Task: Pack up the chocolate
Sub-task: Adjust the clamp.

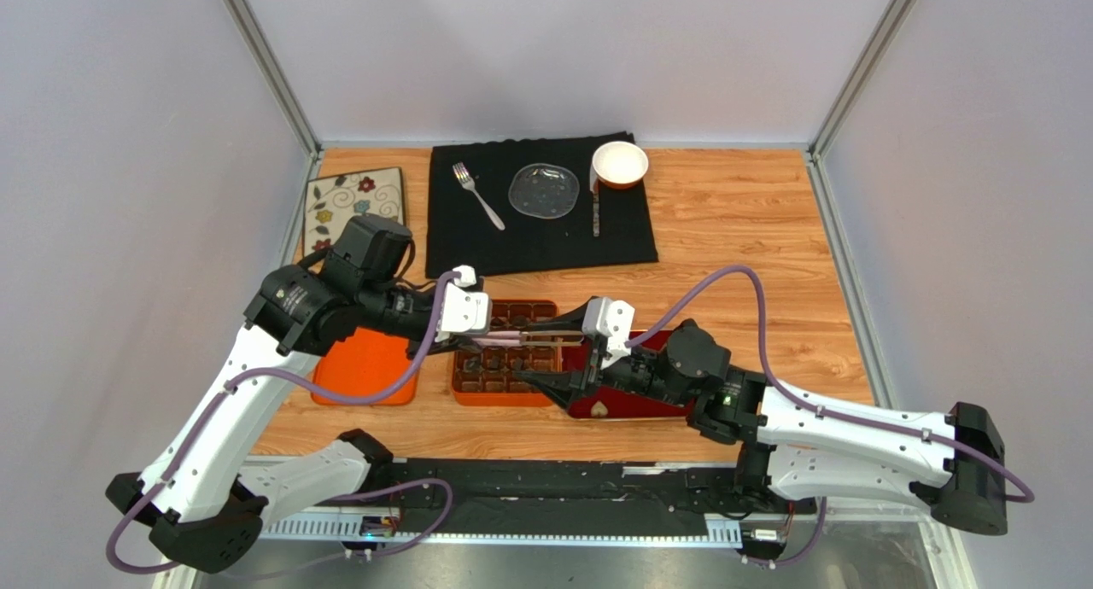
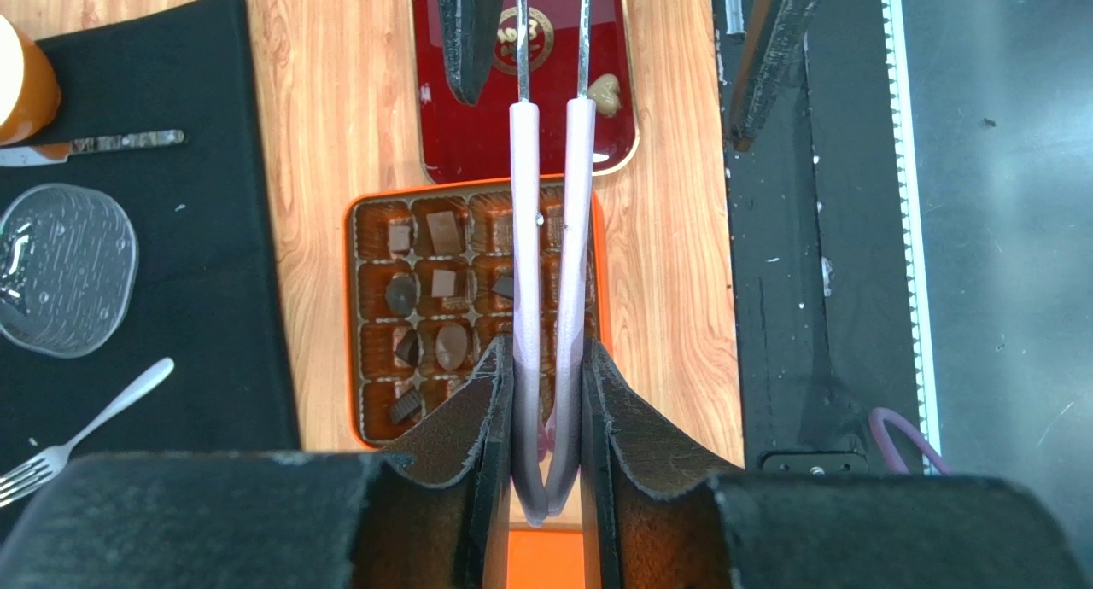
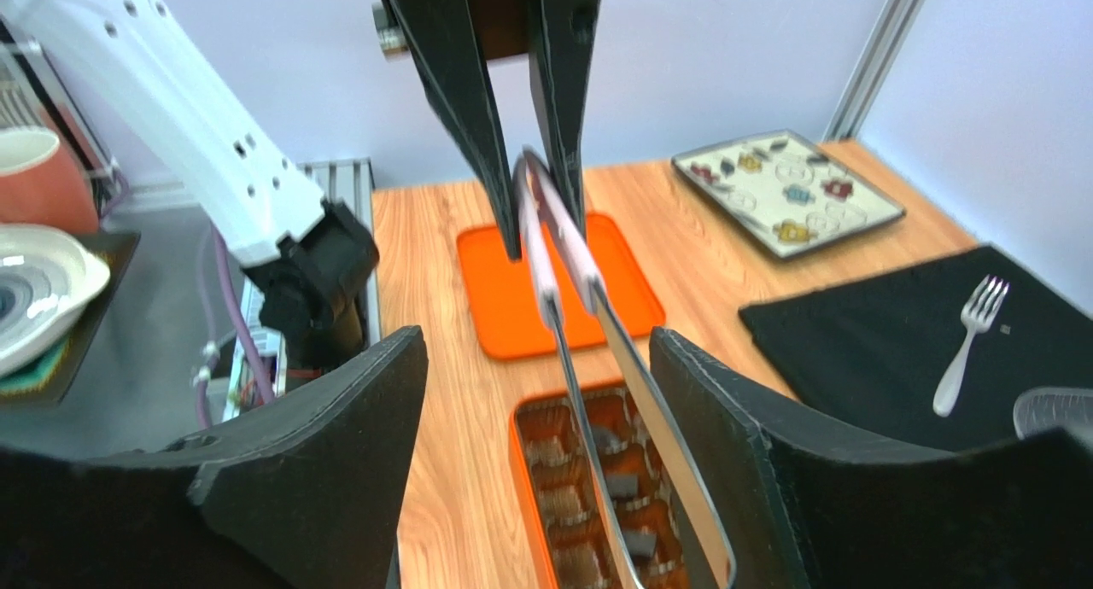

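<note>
The chocolate (image 2: 444, 283) is several dark pieces lying in the compartments of the orange box (image 2: 349, 320), which sits mid-table (image 1: 488, 391). A lighter heart-shaped piece (image 2: 606, 95) rests on the dark red tray (image 2: 462, 141). My left gripper (image 2: 548, 359) is shut on the lilac handle of the tongs (image 2: 575, 205), whose metal arms reach over the box toward the tray. My right gripper (image 3: 536, 359) is open and straddles those metal arms (image 3: 584, 410) above the box (image 3: 517, 461). From above, the two grippers (image 1: 494, 337) (image 1: 565, 365) meet over the box's left half.
The orange lid (image 1: 366, 365) lies left of the box. A black cloth (image 1: 539, 237) at the back carries a fork (image 1: 477, 195), a glass plate (image 1: 545, 190), a knife (image 1: 595, 211) and a white bowl (image 1: 620, 164). A flower-patterned tray (image 1: 355, 208) sits at the back left.
</note>
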Tool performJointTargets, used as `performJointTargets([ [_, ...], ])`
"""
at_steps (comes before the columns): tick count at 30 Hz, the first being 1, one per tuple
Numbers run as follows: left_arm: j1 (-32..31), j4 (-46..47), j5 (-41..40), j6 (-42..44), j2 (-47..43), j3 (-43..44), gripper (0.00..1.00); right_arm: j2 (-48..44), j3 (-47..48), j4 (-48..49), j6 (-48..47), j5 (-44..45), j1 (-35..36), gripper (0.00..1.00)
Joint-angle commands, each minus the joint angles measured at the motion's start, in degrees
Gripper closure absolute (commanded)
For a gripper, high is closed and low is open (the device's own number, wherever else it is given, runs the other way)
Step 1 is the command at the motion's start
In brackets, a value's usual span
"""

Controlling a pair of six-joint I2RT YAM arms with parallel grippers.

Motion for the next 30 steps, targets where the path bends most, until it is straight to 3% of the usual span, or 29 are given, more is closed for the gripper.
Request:
performJointTargets([
  [1, -0.2, 1.5, 1.5, -1.3, -1.2, 1.7, 1.0, 0.5, 0.0, 10.8, -0.2, 3.6, 1.2, 0.31],
  [7, -0.3, 1.9, 1.0, -1.9, -1.7, 0.4, 1.0, -0.6, 0.7, 8.5, -0.3, 3.2, 1.4, 0.32],
  [13, -0.3, 2.1, 1.3, -2.3, -1.4, 0.7, 1.0, -1.3, 1.4, 4.2, 0.4, 1.8, 1.3, 0.48],
  [30, -0.3, 0.9, 1.5, -2.0, -2.0, 0.5, 1.0, -3.8, 2.1, 1.6, 0.9, 0.2, 1.3, 0.64],
])
